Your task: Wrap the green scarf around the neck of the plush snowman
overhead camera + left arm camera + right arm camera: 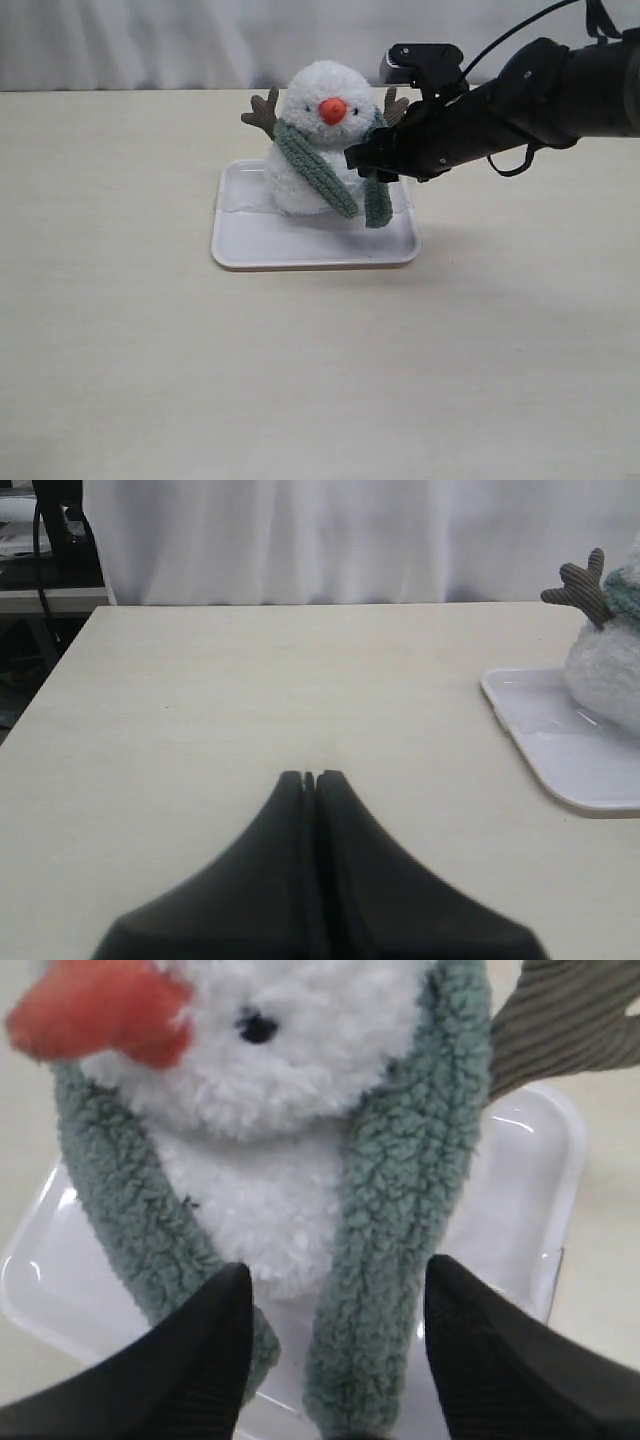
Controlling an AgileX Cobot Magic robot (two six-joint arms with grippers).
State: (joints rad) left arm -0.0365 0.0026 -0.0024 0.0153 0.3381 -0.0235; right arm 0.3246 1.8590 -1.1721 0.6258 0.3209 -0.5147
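The plush snowman (318, 120) stands upright on a white tray (300, 250), white and fluffy with an orange nose (333, 110) and brown twig arms. The green scarf (315, 172) lies around its neck, one end slanting across its front, the other end (377, 200) hanging at its left side. My right gripper (362, 160) is open right at that hanging end. In the right wrist view the scarf end (385, 1290) hangs loose between the spread fingers (215, 1330) of my right gripper (337, 1285), touching neither. My left gripper (310, 777) is shut and empty over bare table, left of the tray (560, 750).
The tray sits mid-table on a pale tabletop (150, 350). A white curtain (150, 40) hangs behind the table's far edge. In the left wrist view the table's left edge (50, 690) shows, with dark equipment (50, 540) beyond it.
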